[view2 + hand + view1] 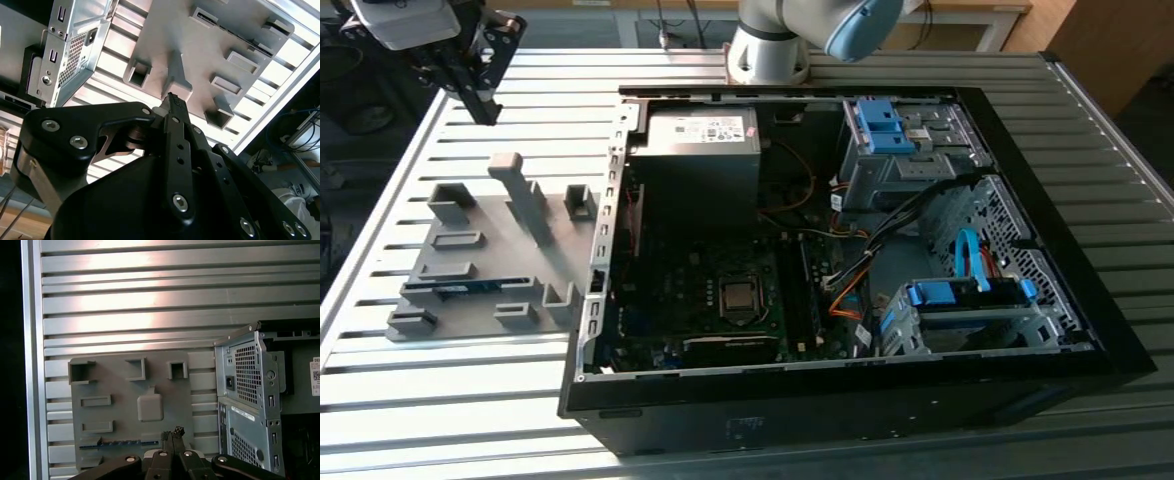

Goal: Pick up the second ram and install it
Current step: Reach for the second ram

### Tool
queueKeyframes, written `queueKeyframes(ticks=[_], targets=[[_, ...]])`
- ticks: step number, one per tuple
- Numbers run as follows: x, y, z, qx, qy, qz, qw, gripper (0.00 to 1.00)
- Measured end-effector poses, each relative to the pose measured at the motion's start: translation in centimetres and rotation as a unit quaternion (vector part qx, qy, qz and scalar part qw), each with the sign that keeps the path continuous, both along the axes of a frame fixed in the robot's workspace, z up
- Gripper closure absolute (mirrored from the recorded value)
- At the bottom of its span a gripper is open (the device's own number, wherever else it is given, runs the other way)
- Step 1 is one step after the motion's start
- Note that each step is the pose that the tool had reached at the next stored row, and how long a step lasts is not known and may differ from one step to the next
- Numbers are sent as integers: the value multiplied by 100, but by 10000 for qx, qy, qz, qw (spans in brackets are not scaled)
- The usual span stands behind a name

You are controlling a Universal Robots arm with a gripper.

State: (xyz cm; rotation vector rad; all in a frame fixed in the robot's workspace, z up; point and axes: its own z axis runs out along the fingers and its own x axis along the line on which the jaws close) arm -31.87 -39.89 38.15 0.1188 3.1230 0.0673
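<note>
Claw [172, 433], pinched shut, points downward, well above second ram [120, 443].

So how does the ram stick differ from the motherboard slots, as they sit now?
The ram stick is blue-green; the motherboard slots are black. The ram stick sits in the grey holder outside the PC case; the motherboard slots lie inside it. Both are long and narrow.

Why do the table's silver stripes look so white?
Light bounces off the ribbed silver metal table: strong glare bands in the first wrist view, washed-out white in the second wrist view, softer in the exterior view, where the open black computer case looks dim inside.
</note>
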Motion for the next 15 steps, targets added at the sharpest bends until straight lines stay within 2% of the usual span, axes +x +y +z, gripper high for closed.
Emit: queueKeyframes(ticks=[15], targets=[[-70,-2,-4,0,3,0,10000,89]])
